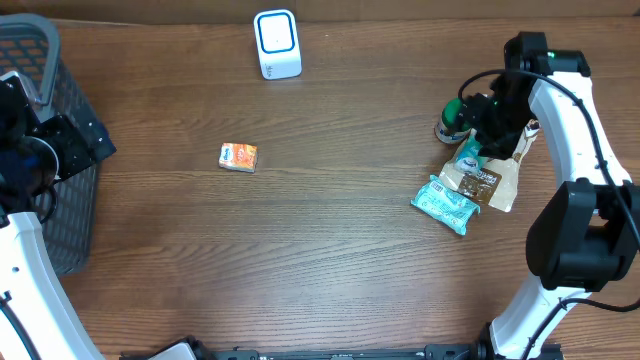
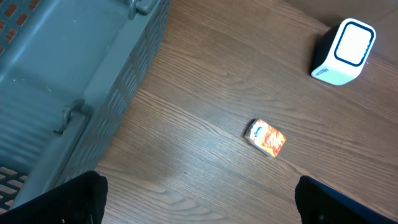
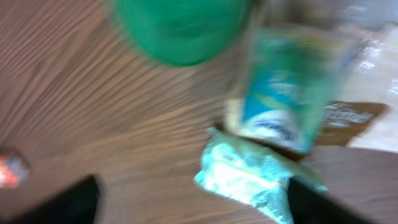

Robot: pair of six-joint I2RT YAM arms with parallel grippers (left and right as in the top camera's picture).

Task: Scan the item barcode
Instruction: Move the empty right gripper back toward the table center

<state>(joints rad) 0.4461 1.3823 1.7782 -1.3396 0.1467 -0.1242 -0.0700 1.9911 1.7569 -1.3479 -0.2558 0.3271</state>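
Right gripper (image 3: 196,205) hangs released, fingers wide and empty, over the pile at the worktop's (image 1: 340,260) right edge: green-capped bottle (image 1: 452,118), teal packet (image 1: 445,205), brown pouch (image 1: 497,182). Left gripper (image 2: 199,202), also spread wide, hovers by the grey basket (image 1: 30,45) at the left edge. Small orange box (image 1: 238,157) lies mid-worktop, left of centre, well apart from the white scanner (image 1: 277,44) at the far edge.

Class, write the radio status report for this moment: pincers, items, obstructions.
Left pincer open, empty, by basket. Right pincer open above snack pile. Orange box lies apart from scanner. Scanner unobstructed.
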